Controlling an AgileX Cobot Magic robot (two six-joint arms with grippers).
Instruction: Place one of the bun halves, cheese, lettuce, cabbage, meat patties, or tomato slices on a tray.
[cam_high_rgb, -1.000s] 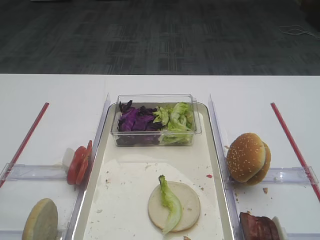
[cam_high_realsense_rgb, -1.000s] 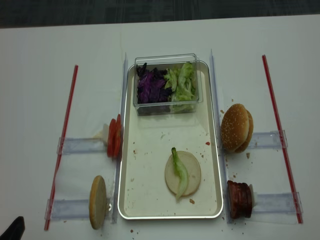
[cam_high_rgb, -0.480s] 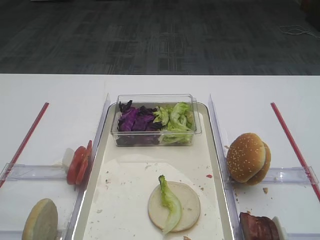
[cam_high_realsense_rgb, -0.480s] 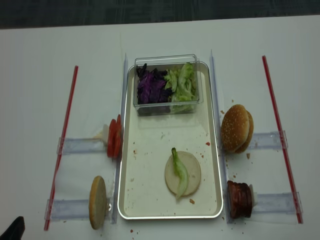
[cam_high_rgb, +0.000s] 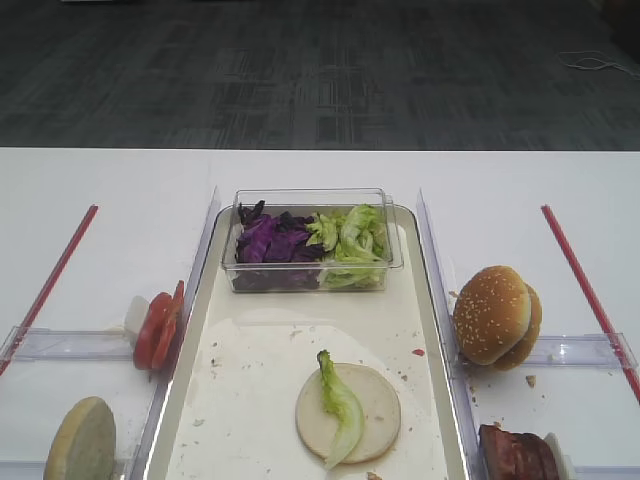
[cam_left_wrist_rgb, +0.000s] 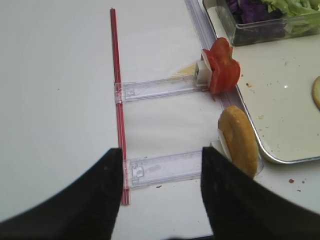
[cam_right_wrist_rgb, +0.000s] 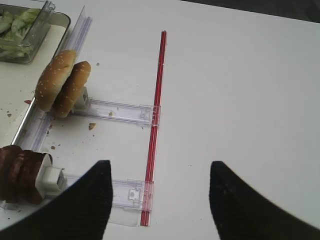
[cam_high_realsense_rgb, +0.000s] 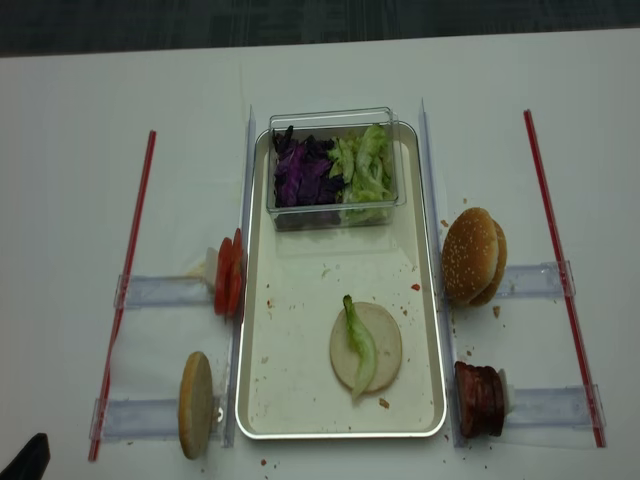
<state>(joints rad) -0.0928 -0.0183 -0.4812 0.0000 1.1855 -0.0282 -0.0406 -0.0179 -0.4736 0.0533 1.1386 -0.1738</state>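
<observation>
With both the left gripper (cam_left_wrist_rgb: 157, 192) and the right gripper (cam_right_wrist_rgb: 160, 200) partly open and empty, the lettuce strip (cam_high_realsense_rgb: 359, 346) lying loose on the flat bun half (cam_high_realsense_rgb: 367, 347) in the tray (cam_high_realsense_rgb: 300, 395) can be pushed off if the next piece is set down carelessly.

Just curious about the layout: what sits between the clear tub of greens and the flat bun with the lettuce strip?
Nothing but bare, crumb-speckled tray lies between the tub and the bun half, seen clearly in both overhead views.

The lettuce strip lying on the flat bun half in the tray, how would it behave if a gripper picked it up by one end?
The lettuce is thin and crinkly, so it would probably droop rather than stay straight. It looks very light, so the flat bun half underneath likely stays on the tray. Its pale rib may add slight stiffness, and a hard pinch could tear it.
</observation>
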